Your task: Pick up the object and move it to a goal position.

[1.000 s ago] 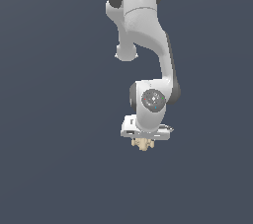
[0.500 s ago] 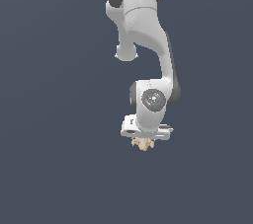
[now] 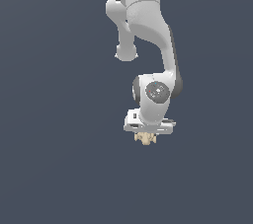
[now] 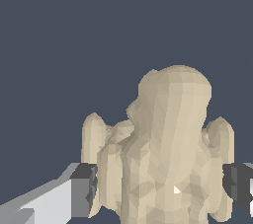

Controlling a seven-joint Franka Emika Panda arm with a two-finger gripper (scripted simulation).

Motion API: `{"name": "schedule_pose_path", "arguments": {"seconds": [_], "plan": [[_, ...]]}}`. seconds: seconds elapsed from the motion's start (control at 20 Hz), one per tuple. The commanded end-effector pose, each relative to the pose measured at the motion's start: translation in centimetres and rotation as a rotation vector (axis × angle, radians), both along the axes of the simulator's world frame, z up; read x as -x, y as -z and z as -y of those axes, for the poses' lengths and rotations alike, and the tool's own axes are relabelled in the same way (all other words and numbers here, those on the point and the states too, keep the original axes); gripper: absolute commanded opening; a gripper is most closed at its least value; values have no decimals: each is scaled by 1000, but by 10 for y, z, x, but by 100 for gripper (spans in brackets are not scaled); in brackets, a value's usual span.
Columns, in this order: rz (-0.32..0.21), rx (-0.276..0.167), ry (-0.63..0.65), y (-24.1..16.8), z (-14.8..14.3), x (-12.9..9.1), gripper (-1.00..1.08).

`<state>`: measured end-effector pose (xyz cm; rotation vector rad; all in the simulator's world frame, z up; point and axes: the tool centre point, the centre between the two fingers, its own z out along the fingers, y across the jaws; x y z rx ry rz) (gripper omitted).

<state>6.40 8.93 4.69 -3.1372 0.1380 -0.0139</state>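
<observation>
- The white, glossy Panda robot arm point(image 3: 148, 35) reaches down from the top of the exterior view against a plain dark slate-blue backdrop point(image 3: 49, 119); no desk edge or corner can be made out beneath it.
- Its white, boxy gripper point(image 3: 145, 138) hangs at the arm's lower end, pointing straight down, with the wrist's round grey-capped joint point(image 3: 157, 91) just above it.
- The dark grey finger pads point(image 4: 85, 189) show in the wrist view on either side of the load, each pressed against a flank of it; the jaws are clenched on the small beige, lumpy toy-like object.
- The small beige, lumpy toy-like object point(image 4: 168, 154) sits between the fingers directly under the gripper point(image 3: 145, 139), protruding below it in the exterior view.
- Its long axis runs along the gripper's approach line, away from the wrist camera, with the rounded, dome-like end farthest from the camera.
- Short stubby protrusions point(image 4: 94, 131) stick out on both sides of the object, just above the pads.
</observation>
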Motion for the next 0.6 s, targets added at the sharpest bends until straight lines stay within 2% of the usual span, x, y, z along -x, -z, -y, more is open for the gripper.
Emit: {"name": "schedule_pose_path", "arguments": {"seconds": [0.0,0.55], "plan": [[0,0,-1,-5,-6,9,-100],[-3,1,-1,-44,-50,76,-100]]}}
